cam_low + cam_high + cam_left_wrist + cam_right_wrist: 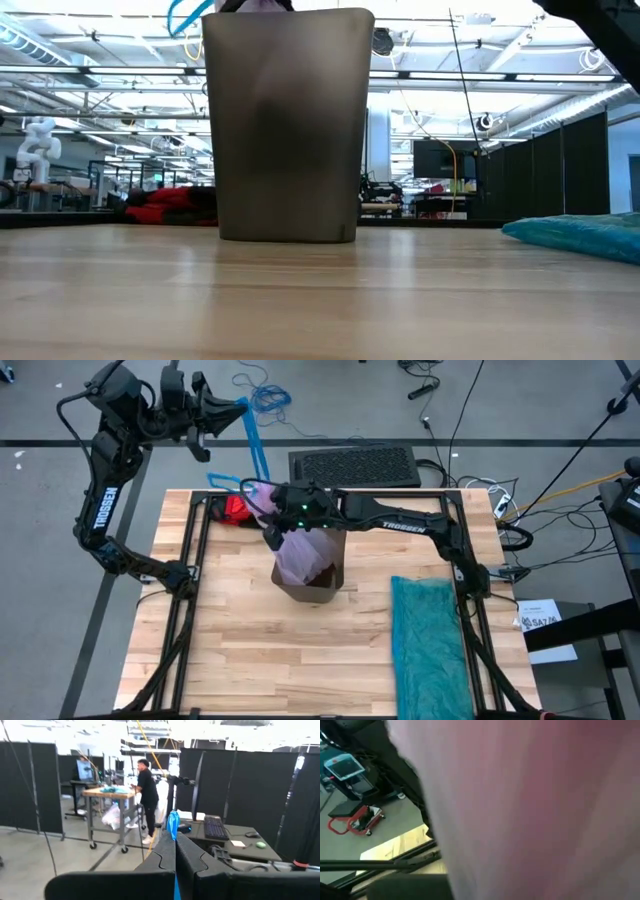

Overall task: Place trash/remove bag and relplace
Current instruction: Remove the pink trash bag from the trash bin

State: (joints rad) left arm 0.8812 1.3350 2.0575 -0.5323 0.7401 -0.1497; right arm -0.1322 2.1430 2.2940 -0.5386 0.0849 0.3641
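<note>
A dark grey bin (312, 588) (288, 125) stands upright near the table's middle. The pale lilac-pink bag (300, 552) rises out of its mouth and fills the right wrist view (535, 805). My right gripper (272, 532) hovers over the bin's far-left rim, in the bag's upper part. A blue strip (256, 445) runs from the bag's bunched top (258, 493) up to my left gripper (222, 410), which is raised beyond the table's far edge and shut on it. No trash lumps show. My left gripper pinches the blue strip (173, 822) between its two shut fingers at the strip's upper end. The strip is lifted clear and slants down toward the bag's top. My right gripper is on the bag's upper part (285, 540), coming level from the table's right. The plastic hides the fingers. The bag hangs below it, with its lower part inside the bin.
A red glove (235, 508) (170, 205) lies at the table's far edge, left of the bin. A teal-green plastic bag (430, 640) (580, 235) lies flat on the right side. A black mat (355, 465) sits beyond the far edge. Bare wood shows near and left.
</note>
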